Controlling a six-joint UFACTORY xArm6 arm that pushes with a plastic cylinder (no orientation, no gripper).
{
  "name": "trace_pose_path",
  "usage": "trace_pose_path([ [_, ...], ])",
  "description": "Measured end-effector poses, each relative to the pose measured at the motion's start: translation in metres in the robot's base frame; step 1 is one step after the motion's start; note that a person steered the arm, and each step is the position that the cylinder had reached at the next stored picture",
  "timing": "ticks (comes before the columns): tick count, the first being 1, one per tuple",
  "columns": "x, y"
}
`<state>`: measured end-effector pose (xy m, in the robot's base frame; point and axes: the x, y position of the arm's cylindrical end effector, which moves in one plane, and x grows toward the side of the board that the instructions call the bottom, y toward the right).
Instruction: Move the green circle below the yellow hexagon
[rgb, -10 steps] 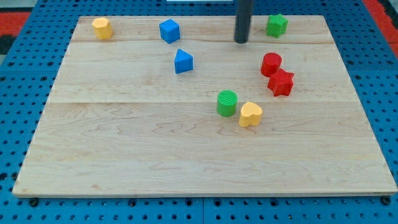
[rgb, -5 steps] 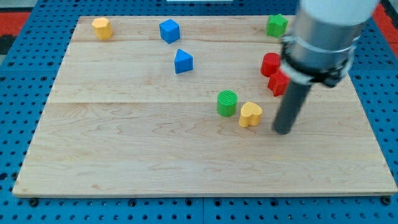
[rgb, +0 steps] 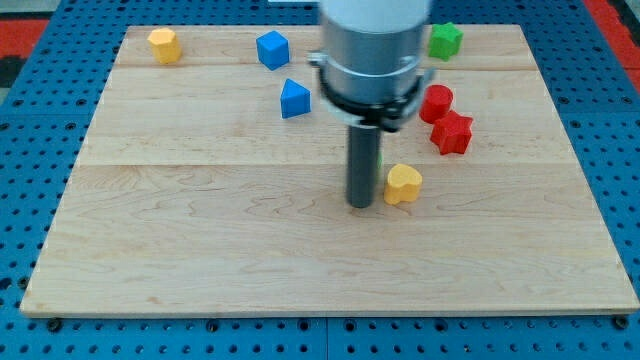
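Note:
My tip (rgb: 360, 204) rests on the wooden board (rgb: 200, 250), just left of the yellow heart block (rgb: 403, 184). The rod stands in front of the green circle block and hides nearly all of it; only a thin green sliver (rgb: 378, 160) shows at the rod's right side. The yellow hexagon block (rgb: 164, 45) sits at the board's top left corner, far from my tip.
A blue cube (rgb: 272, 49) and a blue triangular block (rgb: 294, 99) lie at the top middle. A red cylinder (rgb: 436, 103) and a red star block (rgb: 452, 133) sit right of the rod. A green star block (rgb: 446, 40) is at the top right.
My tip came down from the board's top to right of the yellow heart, then swung left to the bottom side of the green circle, which it now hides.

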<state>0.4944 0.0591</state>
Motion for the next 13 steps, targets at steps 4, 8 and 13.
trace_pose_path([
  [4,-0.082,-0.136],
  [8,-0.18,-0.207],
  [13,-0.151,-0.263],
])
